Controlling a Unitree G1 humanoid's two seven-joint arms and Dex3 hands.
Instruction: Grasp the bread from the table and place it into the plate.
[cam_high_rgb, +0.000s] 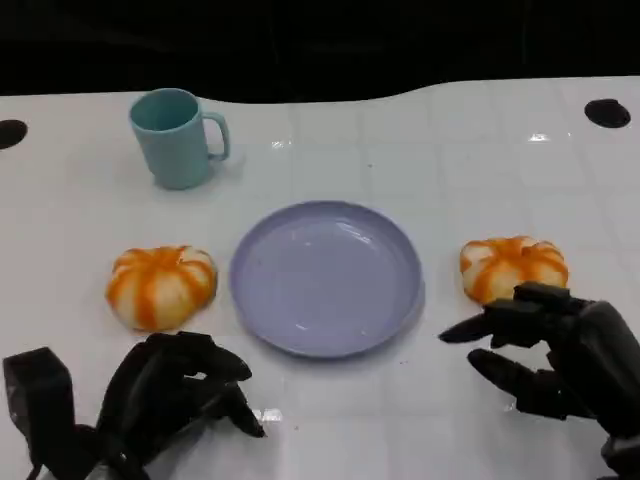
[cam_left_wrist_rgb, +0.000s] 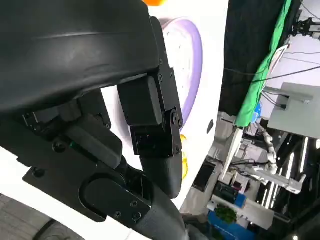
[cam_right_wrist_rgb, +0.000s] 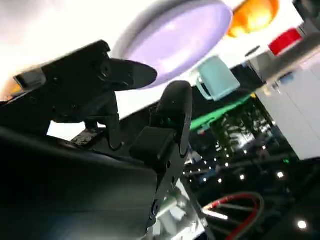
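At table centre we note the lavender plate, lying flat with nothing on it, and we place everything else relative to it. To the plate's right, just beside its rim but apart from it, sits one orange-and-white bread bun on the white table. To the plate's left, at a similar gap, sits a second bread bun of the same colouring. Beyond the plate on its far-left side stands a teal mug, upright, handle turned toward the plate's side.

Our right hand hovers on the near side of the right bun, fingers spread apart and pointing toward the plate, holding nothing; the topmost fingers sit right at the bun's near edge, and we cannot tell whether they touch it. The right wrist view shows those fingers apart, with the plate and mug past them.

Our left hand rests near the left bun's near side, apart from it, fingers loosely curled downward with nothing in them. Its wrist view shows the plate rim beyond the hand.
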